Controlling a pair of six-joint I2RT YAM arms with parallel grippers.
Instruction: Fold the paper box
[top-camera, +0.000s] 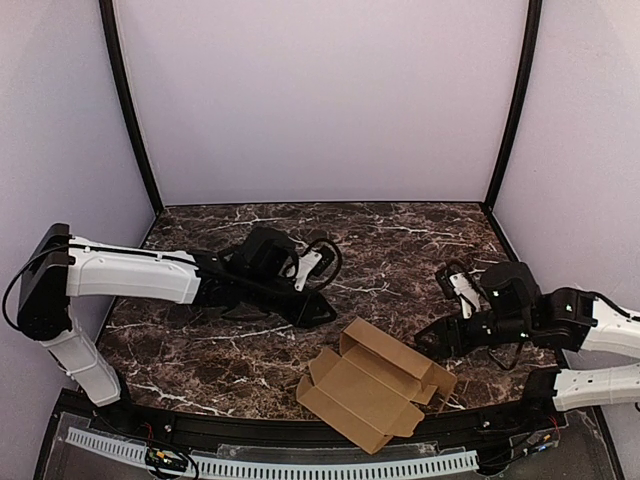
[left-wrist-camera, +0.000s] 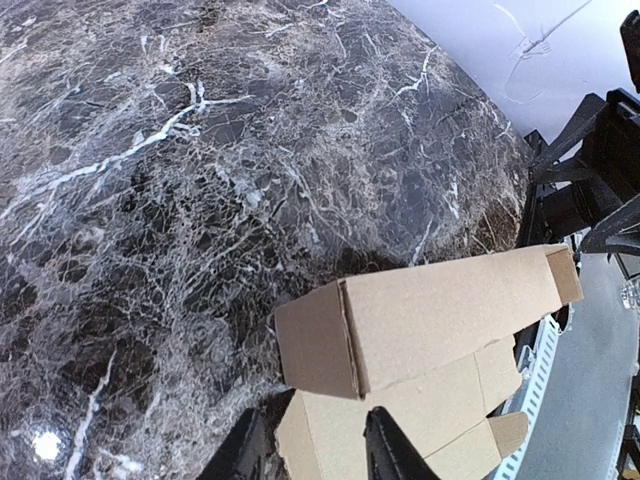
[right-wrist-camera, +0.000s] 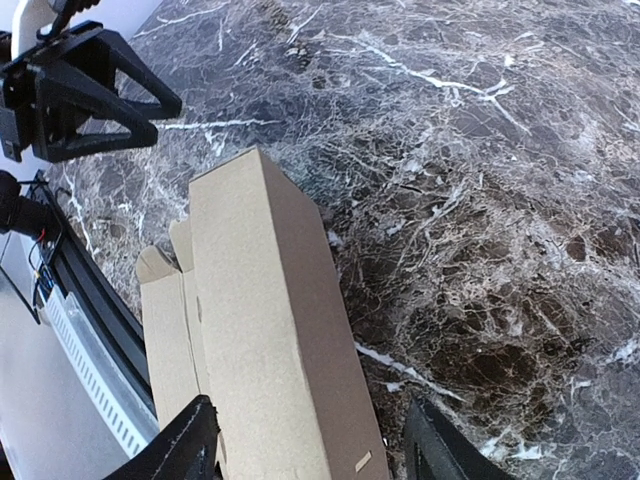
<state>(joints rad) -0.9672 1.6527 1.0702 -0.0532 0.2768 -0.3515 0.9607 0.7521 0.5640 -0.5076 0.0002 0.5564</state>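
Cardboard paper box (top-camera: 372, 390) at near edge of table (top-camera: 200, 340), btwn left gripper (top-camera: 322, 311) & right gripper (top-camera: 428, 340): walls raised, lid flap & end tabs unclosed, approx. half done. Both jaws parted, holding nothing.

I face a table (top-camera: 400, 230) with a glossy top of dark brown-black marble pattern and white veins. It fills the lower half of the top view and most of both wrist views. A plain pale lilac back wall (top-camera: 320, 100) fills the upper centre, with a matching left wall (top-camera: 50, 120) and right wall (top-camera: 590, 120) at the frame's sides. A black left post (top-camera: 130, 110) and right post (top-camera: 512, 100) mark the back corners. The light is soft and even. Along the bottom edge run a black rail (top-camera: 250, 432) and a white slotted strip (top-camera: 300, 466).
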